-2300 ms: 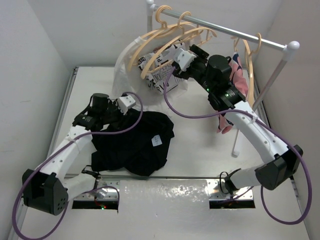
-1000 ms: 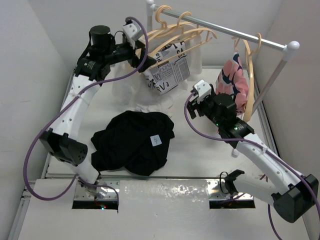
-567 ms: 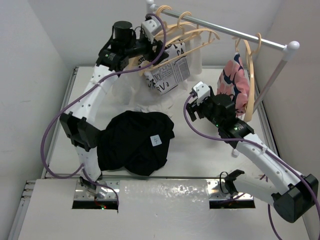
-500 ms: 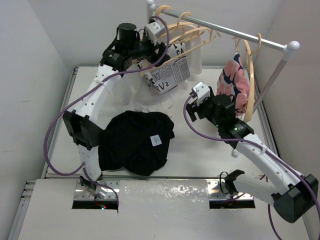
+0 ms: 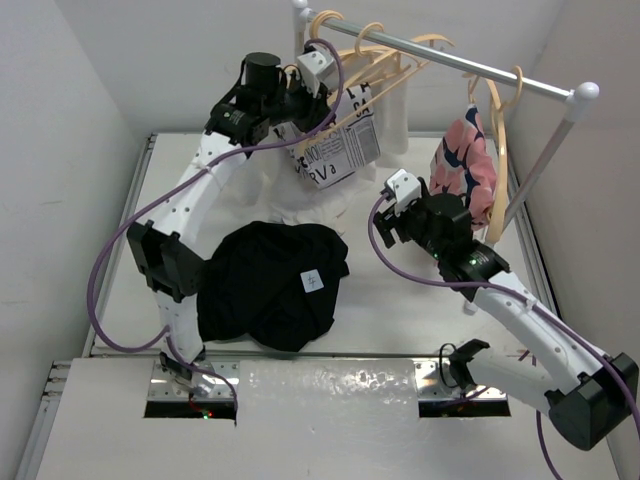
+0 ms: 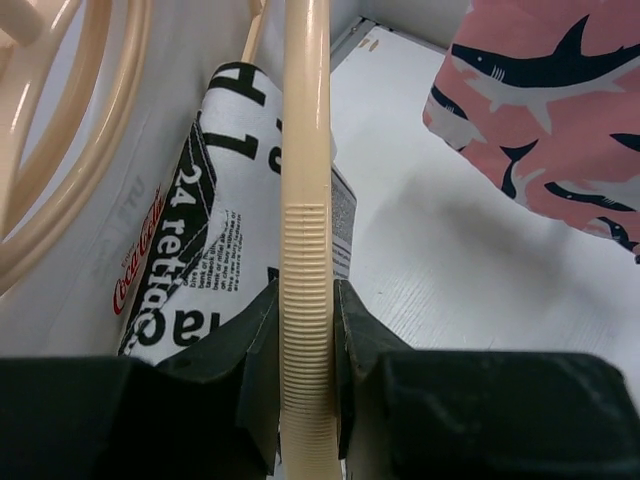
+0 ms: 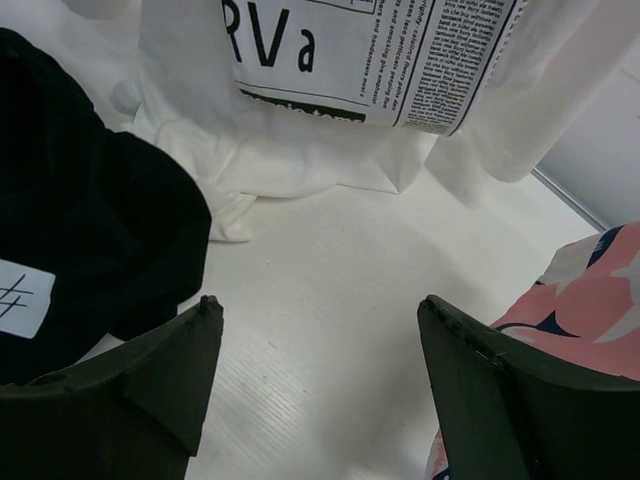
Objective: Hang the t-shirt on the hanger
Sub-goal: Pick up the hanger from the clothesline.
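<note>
Gripping the hanger (image 6: 307,150) on its ribbed stretch with the left gripper (image 6: 305,295), jaws clenched against both sides, up by the rail (image 5: 450,62) over the worktop's (image 5: 400,300) far edge. Well apart from the t-shirt (image 5: 265,285), crumpled toward the near-left corner, white label up. Reaching high and far with the left arm, elbow over the left edge. Hovering with the right gripper (image 7: 318,305) spread wide over bare worktop just beside the t-shirt, touching nothing, right arm stretched from the near-right corner toward the middle.
</note>
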`<action>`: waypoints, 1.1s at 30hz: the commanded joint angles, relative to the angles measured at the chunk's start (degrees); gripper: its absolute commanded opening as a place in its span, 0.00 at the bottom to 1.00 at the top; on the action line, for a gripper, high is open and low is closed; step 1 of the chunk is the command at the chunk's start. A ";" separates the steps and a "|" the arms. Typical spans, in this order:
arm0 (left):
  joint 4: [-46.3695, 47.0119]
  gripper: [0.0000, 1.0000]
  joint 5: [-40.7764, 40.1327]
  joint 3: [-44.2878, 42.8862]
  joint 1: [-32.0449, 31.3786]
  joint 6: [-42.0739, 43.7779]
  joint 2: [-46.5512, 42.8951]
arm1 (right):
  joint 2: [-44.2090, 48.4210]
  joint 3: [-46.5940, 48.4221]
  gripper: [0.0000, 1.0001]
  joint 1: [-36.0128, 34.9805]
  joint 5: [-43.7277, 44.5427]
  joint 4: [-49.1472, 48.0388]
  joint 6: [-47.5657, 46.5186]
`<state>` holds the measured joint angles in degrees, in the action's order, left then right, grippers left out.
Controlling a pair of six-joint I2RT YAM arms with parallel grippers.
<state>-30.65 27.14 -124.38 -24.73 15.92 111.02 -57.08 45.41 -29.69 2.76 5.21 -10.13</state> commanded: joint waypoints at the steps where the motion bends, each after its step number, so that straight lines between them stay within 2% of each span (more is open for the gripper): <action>1: 4.46 0.00 -0.41 0.54 -0.32 -2.56 -5.72 | 1.71 -0.76 0.77 0.25 -0.30 -1.87 0.02; 9: 6.31 0.00 -1.47 0.01 -0.32 -4.06 -8.45 | 3.20 -0.41 0.77 0.34 -0.74 -0.73 -0.15; 13: 6.48 0.00 -1.91 3.60 -0.32 -3.36 -11.08 | 4.16 -0.32 0.77 0.34 -0.74 0.06 -0.07; 17: 7.71 0.00 -3.40 13.69 -0.32 -0.55 -15.21 | 5.49 0.38 0.77 0.25 -1.27 1.03 -0.24; 21: 7.80 0.00 -5.25 19.60 -0.32 2.35 -19.79 | 6.19 1.35 0.77 0.34 -3.37 2.52 -1.73; 25: 6.14 0.00 -5.42 24.08 -0.32 5.78 -23.21 | 6.19 3.45 0.77 0.34 -9.08 5.94 -3.84; 28: 4.12 0.00 -6.39 31.09 -0.32 12.00 -26.99 | 6.28 5.74 0.77 0.25 -14.18 9.71 -5.95; 33: 1.75 0.00 -3.06 41.13 -0.32 17.38 -35.43 | 6.37 9.43 0.78 0.25 -16.04 12.89 -7.53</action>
<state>-29.02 21.76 -85.58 -24.73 27.77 81.30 -51.46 51.07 -29.69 -9.61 16.34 -15.49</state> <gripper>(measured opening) 0.182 0.771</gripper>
